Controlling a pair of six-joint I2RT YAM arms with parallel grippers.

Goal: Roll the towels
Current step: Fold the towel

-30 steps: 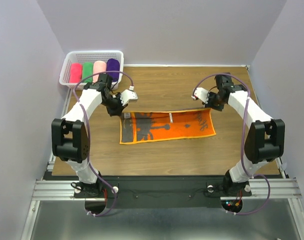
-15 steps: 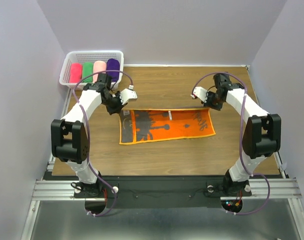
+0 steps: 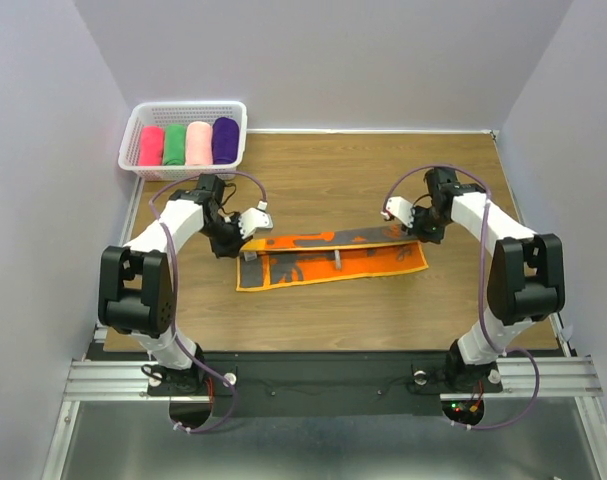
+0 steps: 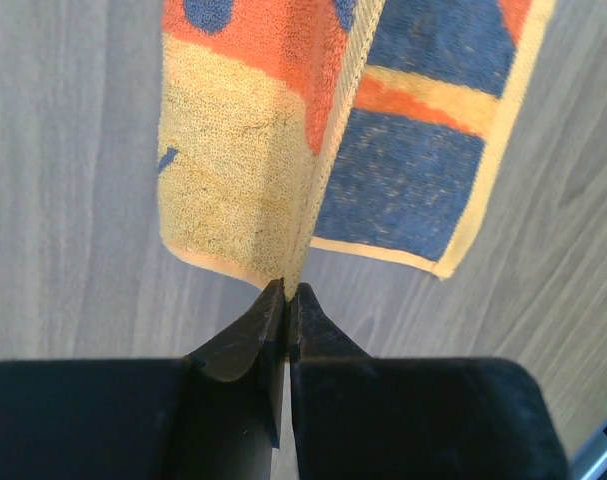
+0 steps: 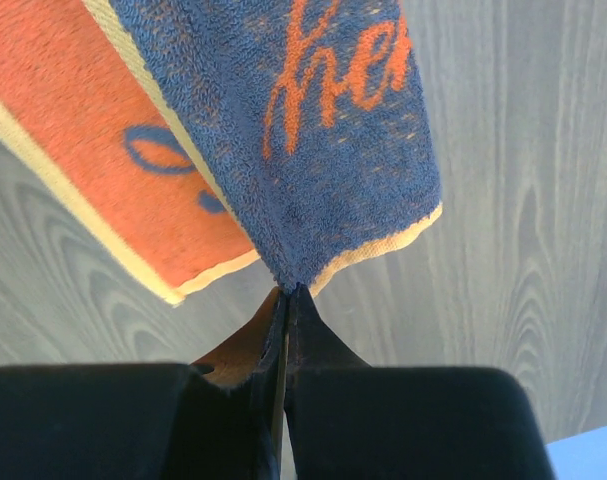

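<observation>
Centrally on the surface (image 3: 313, 180) lies the orange towel (image 3: 333, 265), its 12 o'clock edge lifted and folded toward 6. The left fingers (image 4: 238, 345) pinch its 9 o'clock corner, the right fingers (image 5: 323, 345) its 3 o'clock corner. Four rolled towels (image 3: 188, 143) fill the 11 o'clock basket (image 3: 183, 107).

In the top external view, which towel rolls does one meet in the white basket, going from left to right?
In order: hot-pink roll, green roll, pale pink roll, purple roll.
</observation>
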